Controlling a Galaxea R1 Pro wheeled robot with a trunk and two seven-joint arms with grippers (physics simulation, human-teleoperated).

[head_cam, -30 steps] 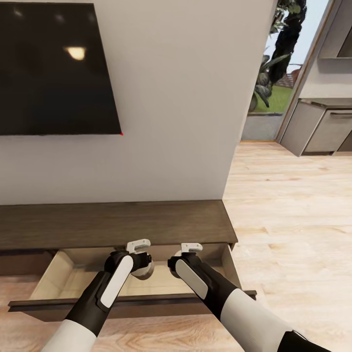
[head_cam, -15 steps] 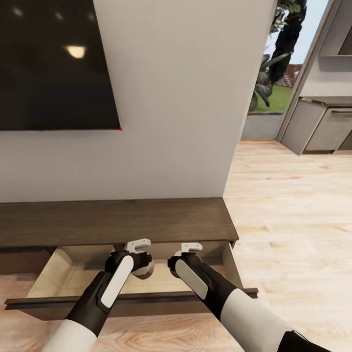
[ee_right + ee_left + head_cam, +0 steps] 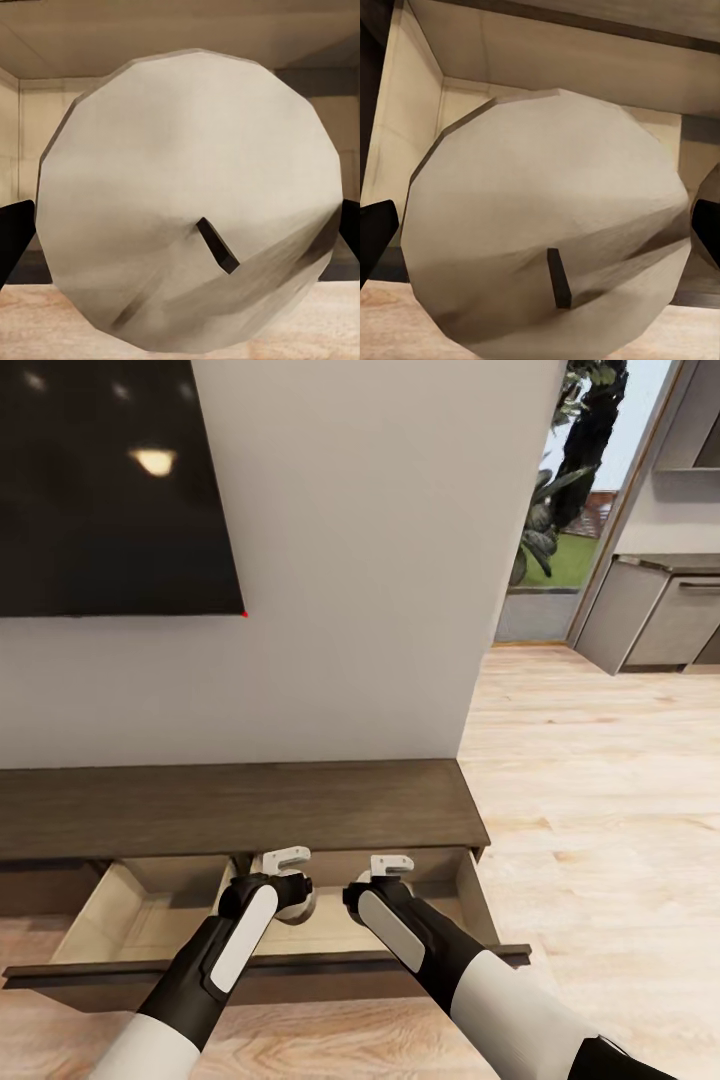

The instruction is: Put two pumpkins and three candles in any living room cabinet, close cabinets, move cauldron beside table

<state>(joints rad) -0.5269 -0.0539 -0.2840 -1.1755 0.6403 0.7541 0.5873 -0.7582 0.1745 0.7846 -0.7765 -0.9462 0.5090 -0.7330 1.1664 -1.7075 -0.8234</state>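
Note:
The long dark-brown cabinet [image 3: 230,810] stands against the wall under a black screen. Two drawers side by side are pulled out, showing their beige insides. Both arms reach over those drawers. My left gripper [image 3: 292,900] is shut on a pale grey-white candle [image 3: 547,225], whose round end and dark wick face the left wrist camera, with a dark finger [image 3: 373,236] at its side. My right gripper [image 3: 375,888] is shut on a second candle [image 3: 187,202], flanked by a dark finger [image 3: 13,232]. Pumpkins, cauldron and coffee table are out of view.
A black wall screen [image 3: 110,490] hangs above the cabinet. Light wood floor [image 3: 600,810] spreads to the right, leading to grey kitchen units [image 3: 660,620] and a glazed opening with plants [image 3: 560,510]. The drawers' dark front panels lie just below my forearms.
The whole picture has shifted slightly, so the camera moved. The cabinet top sits a little higher in view. Both grippers keep their candles over the open drawers.

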